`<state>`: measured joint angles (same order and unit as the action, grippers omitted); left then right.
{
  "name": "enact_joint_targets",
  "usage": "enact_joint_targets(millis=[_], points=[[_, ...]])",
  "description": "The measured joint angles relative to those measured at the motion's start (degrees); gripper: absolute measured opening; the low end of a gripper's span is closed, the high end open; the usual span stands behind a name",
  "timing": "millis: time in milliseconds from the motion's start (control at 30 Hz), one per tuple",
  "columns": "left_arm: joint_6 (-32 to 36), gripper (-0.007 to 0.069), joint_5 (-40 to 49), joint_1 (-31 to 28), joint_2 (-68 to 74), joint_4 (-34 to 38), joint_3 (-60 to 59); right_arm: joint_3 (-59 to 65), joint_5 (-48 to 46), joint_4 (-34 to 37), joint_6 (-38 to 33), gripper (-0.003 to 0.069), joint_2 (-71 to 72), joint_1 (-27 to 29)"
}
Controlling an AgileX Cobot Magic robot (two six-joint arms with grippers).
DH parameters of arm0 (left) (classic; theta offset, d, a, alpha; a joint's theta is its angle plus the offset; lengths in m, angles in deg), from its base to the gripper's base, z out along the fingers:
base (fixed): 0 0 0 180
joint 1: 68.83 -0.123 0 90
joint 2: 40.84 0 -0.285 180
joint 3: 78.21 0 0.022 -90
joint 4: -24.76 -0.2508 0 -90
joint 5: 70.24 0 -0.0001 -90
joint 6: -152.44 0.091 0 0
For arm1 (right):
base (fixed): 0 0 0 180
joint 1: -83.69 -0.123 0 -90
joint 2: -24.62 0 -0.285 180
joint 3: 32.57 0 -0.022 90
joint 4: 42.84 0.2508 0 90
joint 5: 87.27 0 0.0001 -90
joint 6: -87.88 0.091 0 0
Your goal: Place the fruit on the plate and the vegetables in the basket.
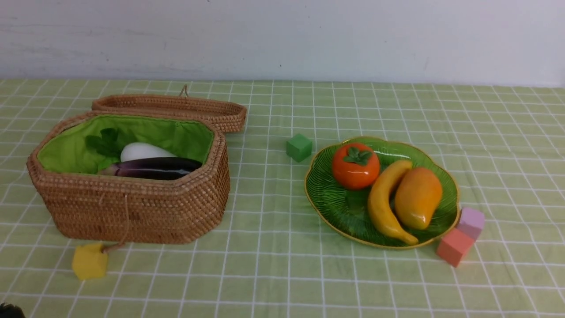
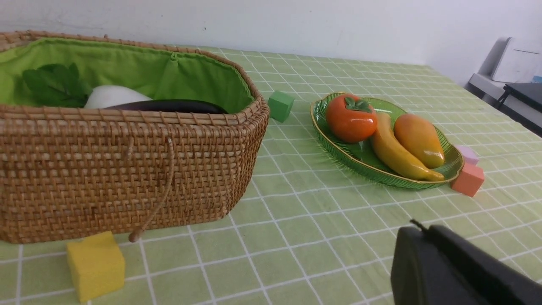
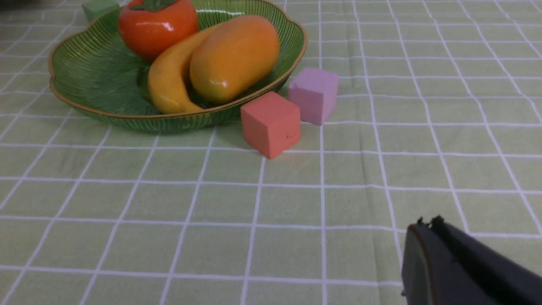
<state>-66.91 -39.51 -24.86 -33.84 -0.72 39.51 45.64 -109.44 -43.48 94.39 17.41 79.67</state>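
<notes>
1. Nearest: left claw point(image 2: 423, 237) & right claw point(image 3: 423, 233), dark tips at frame edge, both closed w/ nothing held, over bare desk point(image 1: 273, 265).
2. Yellow cube point(image 1: 89, 261) just in front of basket point(image 1: 132, 212); pink cube point(image 1: 453, 246) & lilac cube point(image 1: 471, 222) by plate point(image 1: 335, 207) rim.
3. Plate, right: banana point(image 1: 386, 205), mango point(image 1: 417, 197), persimmon point(image 1: 355, 166) side by side.
4. Basket, left, lid back: eggplant point(image 1: 156, 168), white radish point(image 1: 143, 152) w/ leaves inside; other veg possibly hidden below.
5. Green cube point(image 1: 299, 147) behind, between the two.
</notes>
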Motion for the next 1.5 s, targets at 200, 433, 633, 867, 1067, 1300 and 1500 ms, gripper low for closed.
enact_joint_targets(millis=[200,433,633,867,1067,1300,1500], points=[[0.0,-0.0009,0.02,0.0,0.0,0.0,0.0,0.0,0.0,0.05,0.0,-0.0016,0.0,0.0],[0.0,-0.0002,0.02,0.0,0.0,0.0,0.0,0.0,0.0,0.05,0.0,-0.001,0.0,0.0],[0.0,0.0004,0.02,0.0,0.0,0.0,0.0,0.0,0.0,0.05,0.0,-0.0008,0.0,0.0],[0.74,0.0004,-0.04,-1.77,0.0,-0.64,0.0,0.0,0.0,0.05,0.0,-0.0001,0.0,0.0],[11.06,-0.0013,-2.5,-17.06,0.0,5.2,-0.07,0.0,0.0,0.05,0.0,0.0003,0.0,0.0],[29.61,-0.0013,-13.0,-36.57,0.0,23.26,-6.72,0.0,0.0,0.05,0.0,0.0012,0.0,0.0],[32.13,-0.0013,-16.12,-40.52,0.0,28.24,-14.94,0.0,0.0,0.05,0.0,0.0018,0.0,0.0]])
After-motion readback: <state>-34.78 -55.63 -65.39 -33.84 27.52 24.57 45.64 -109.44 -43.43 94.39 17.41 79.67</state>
